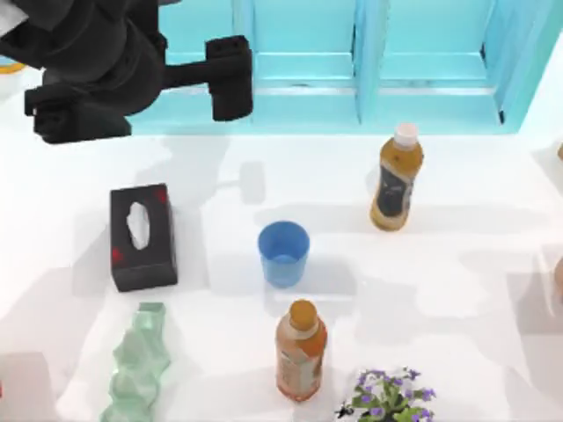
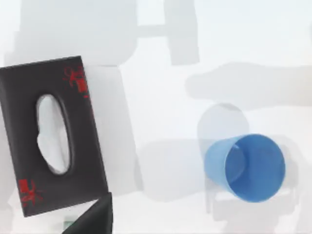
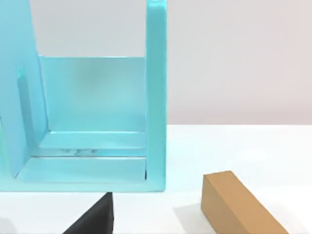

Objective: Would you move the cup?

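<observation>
Cup [image 1: 283, 253], blue, upright, mouth open, sits near table [image 1: 457, 264] centre in the top view. Around it: black tissue box [image 1: 142, 237] at its 9 o'clock, well apart; orange-cap bottle [image 1: 301, 352] at its 6 o'clock, near, standing; white-cap bottle [image 1: 397, 178] at its 2 o'clock, further off. Pale green wavy vase [image 1: 136, 365] at its 8 o'clock, past the tissue box, at the front edge. Purple-flower plant [image 1: 387, 400] at its 5 o'clock, beside the orange-cap bottle. Turquoise shelf unit [image 1: 369, 61] runs along the back at 12 o'clock. Nothing touches the cup; bare table all round it. Left arm [image 1: 97, 61] is high over the back-left corner, at the cup's 10 o'clock, its shadow falling on the table between box and cup. Left tool state: cannot tell. Left wrist view looks down on the cup [image 2: 246, 168] and tissue box [image 2: 48, 134], clear gap between them. Right wrist view faces the turquoise shelf unit [image 3: 97, 122], with a tan block [image 3: 239, 204] lying on the table just beside it. Right tool state: cannot tell.
</observation>
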Robot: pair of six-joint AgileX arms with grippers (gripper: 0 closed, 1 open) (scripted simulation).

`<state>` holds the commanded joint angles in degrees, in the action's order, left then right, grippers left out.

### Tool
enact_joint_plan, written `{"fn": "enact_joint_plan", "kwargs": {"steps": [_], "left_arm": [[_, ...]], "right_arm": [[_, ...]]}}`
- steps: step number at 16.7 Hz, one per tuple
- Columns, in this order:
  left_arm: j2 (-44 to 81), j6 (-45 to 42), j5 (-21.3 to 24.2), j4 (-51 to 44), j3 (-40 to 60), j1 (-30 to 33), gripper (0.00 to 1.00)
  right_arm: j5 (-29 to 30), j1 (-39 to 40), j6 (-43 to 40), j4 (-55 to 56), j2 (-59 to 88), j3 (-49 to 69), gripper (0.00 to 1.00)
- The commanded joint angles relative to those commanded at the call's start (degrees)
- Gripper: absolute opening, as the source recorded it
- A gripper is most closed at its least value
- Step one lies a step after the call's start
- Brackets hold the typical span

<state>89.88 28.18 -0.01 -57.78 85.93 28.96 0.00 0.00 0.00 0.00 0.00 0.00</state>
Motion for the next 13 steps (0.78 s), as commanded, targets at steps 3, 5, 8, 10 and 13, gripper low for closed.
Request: {"fn": "enact_joint_plan", "kwargs": {"steps": [3, 5, 8, 10, 13], "left_arm": [[15.38, 4.82, 0.02, -9.92, 14.77, 5.02, 1.00], [24.22, 7.54, 0.06, -15.59, 23.30, 7.93, 1.00], [34.65, 10.70, 0.14, -22.27, 33.41, 11.39, 1.00], [39.31, 12.09, 0.19, -25.24, 37.95, 12.95, 1.00], [41.85, 12.84, 0.22, -26.86, 40.44, 13.81, 1.00]], "right_arm": [[0.00, 0.00, 0.00, 0.00, 0.00, 0.00, 1.00], [0.00, 0.00, 0.00, 0.00, 0.00, 0.00, 1.00], [0.00, 0.00, 0.00, 0.00, 0.00, 0.00, 1.00], [0.00, 0.00, 0.00, 0.00, 0.00, 0.00, 1.00], [0.00, 0.00, 0.00, 0.00, 0.00, 0.00, 1.00]]}}
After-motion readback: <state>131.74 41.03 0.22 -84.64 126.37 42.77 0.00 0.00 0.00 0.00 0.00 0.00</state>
